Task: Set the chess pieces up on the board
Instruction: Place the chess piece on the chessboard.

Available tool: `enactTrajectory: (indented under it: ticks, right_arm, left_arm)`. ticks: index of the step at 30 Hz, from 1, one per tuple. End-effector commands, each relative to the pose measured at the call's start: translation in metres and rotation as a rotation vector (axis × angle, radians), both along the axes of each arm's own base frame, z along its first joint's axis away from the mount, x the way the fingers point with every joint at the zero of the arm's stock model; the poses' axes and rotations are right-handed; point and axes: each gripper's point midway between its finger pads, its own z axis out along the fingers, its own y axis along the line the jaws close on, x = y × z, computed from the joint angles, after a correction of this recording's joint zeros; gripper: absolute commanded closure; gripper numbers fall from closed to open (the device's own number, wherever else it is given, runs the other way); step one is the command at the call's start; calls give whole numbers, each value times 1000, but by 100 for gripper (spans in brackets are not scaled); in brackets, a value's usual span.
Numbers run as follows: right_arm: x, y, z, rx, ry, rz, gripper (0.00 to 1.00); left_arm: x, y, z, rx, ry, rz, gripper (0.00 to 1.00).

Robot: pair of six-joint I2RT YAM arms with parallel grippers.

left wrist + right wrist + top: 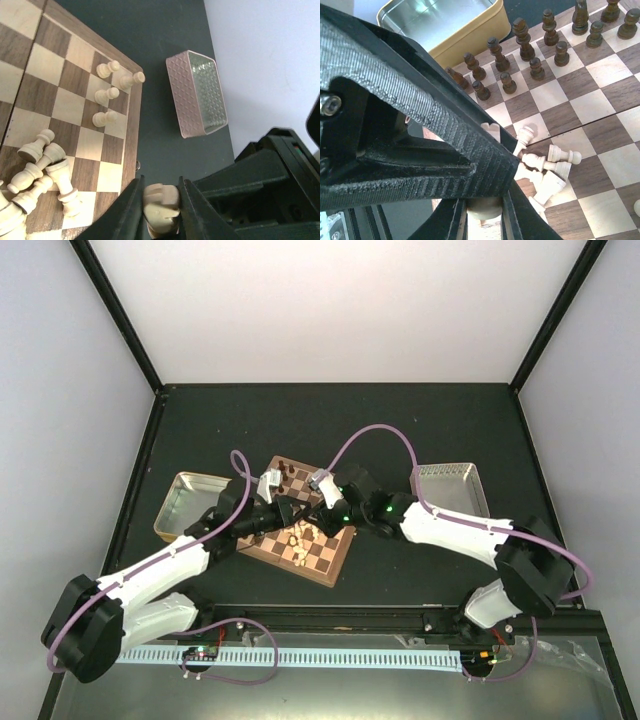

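Cream wooden rook [161, 210] clamped in left gripper [160, 192], over the checked brown-and-tan wooden board [131, 150]; probably corner-bound. Four cream pawns [107, 94] stand along one edge; other cream chessmen [40, 175] lie heaped. Right gripper [485, 220] pinches the same rook [484, 209].

Toppled chess pieces [36, 145] clog the board's [65, 95] middle, with bare squares open toward four standing pawns [106, 95]; dark chessmen [520, 55] wall the far rows.
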Motion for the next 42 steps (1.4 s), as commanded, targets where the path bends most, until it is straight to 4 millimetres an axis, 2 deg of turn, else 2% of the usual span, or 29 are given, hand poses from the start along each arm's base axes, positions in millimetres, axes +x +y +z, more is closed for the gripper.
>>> enactTrajectory:
  ticks: [1,5,10,15,18,22,32,35,40,42]
  right_arm:
    - [7,-4,17,12,-122,6,95]
    - [-5,-14,20,1,-213,91,95]
    - [-20,-19,24,11,-282,193,94]
    - [-25,-17,24,2,-296,244,94]
    - [-26,-17,23,-4,-295,259,94]
    - [-29,-18,21,-10,-287,277,94]
    - [-35,-19,15,-18,-260,300,93]
    - [-35,-19,13,-22,-243,291,89]
    - [-34,-21,11,-20,-216,260,83]
    - [-28,-24,9,-37,-202,213,72]
  left_arm:
    - [-10,-10,31,-80,-31,-94,73]
    - [-16,-6,34,-79,-28,-164,58]
    - [-35,-12,38,-90,-5,-342,45]
    - [-45,-21,37,-125,9,-446,43]
    - [-44,-23,35,-125,12,-462,49]
    - [-43,-23,32,-124,20,-458,65]
    - [-33,-23,27,-107,21,-419,80]
    - [-30,-25,28,-115,14,-415,87]
    - [-28,-29,31,-117,-11,-417,93]
    - [-26,-30,31,-104,-29,-413,94]
